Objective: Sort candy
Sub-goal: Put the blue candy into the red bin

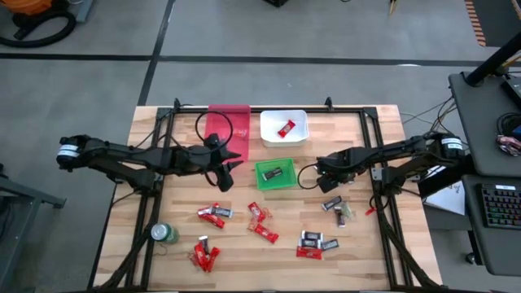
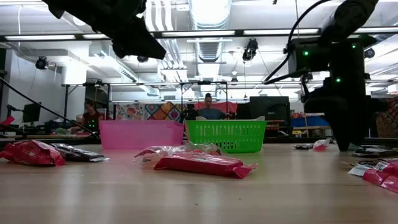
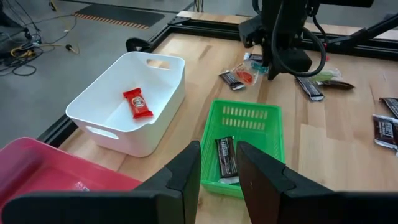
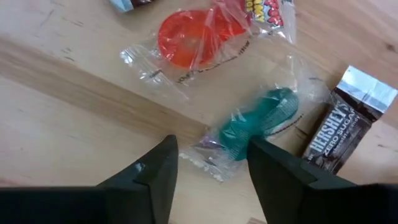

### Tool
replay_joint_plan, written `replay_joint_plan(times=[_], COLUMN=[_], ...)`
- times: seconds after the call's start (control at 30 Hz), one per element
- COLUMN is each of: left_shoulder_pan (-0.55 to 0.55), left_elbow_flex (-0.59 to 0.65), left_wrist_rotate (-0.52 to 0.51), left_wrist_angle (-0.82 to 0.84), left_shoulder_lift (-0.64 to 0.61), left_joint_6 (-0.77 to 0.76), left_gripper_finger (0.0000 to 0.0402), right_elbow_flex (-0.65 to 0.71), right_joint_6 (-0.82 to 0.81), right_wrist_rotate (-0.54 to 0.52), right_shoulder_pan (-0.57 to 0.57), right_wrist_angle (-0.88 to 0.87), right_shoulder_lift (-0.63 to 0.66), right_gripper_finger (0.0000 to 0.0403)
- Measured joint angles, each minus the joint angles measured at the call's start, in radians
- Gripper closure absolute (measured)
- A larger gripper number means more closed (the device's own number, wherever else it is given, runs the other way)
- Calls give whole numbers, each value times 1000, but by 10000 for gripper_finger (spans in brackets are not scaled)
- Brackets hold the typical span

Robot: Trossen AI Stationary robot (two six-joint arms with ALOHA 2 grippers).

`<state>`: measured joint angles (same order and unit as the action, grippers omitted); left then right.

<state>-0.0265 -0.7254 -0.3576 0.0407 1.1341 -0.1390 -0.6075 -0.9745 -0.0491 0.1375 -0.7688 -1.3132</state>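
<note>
The candy point(image 1: 262, 223) lies scattered over the near half of the wooden table point(image 1: 358, 260): red-wrapped pieces around seven and six o'clock from the table's middle, dark-wrapped ones with a few red at five o'clock, and a small cluster at four o'clock under the right arm. Three pieces are already binned: a red one in the white bin point(image 1: 283, 129) at twelve o'clock, a clear-wrapped one in the pink bin and a dark bar point(image 3: 225, 157) in the green basket point(image 1: 274, 174) at the centre.

In the right wrist view, a green sweet in clear wrap point(image 4: 258, 123) lies between the right gripper point(image 4: 208, 168)'s spread fingers, with an orange sweet in clear wrap point(image 4: 196, 37) just beyond it and a dark Hershey's bar point(image 4: 339, 134) just beside it. The fingers straddle the green sweet's near end with gaps on both sides (nothing clamped).

The left gripper point(image 3: 217, 171) hangs above the table between the pink bin point(image 1: 229, 130) and the green basket, at about ten o'clock from the basket. Its fingers stand slightly apart with nothing between them, and the dark bar in the basket shows through the gap.

A green round can point(image 1: 164, 234) stands at eight o'clock near the table's edge. In the low view, people sit at desks in the room behind.
</note>
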Motion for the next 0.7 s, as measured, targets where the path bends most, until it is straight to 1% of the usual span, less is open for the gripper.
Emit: replay_joint_plan(times=[0.1,0.33,0.37,0.5,0.7], left_shoulder_pan=[0,0,0,-1,-13], left_elbow_flex=[0,0,0,0,0], left_wrist_rotate=[0,0,0,1,45], left_wrist_angle=[-13,-26,-29,-31,-68], left_shoulder_lift=[5,17,17,17,22], left_joint_6=[0,0,0,0,-5], left_gripper_finger=[316,316,316,316,316], right_elbow_flex=[0,-7,-9,-36,-125], right_joint_6=[3,37,47,73,111], right_wrist_rotate=[-4,-15,-15,-1,10], right_shoulder_pan=[0,-3,-6,-18,-70], right_wrist_angle=[1,-3,-2,-24,-123], right_shoulder_lift=[0,-2,1,34,124], right_gripper_finger=[266,375,384,390,391])
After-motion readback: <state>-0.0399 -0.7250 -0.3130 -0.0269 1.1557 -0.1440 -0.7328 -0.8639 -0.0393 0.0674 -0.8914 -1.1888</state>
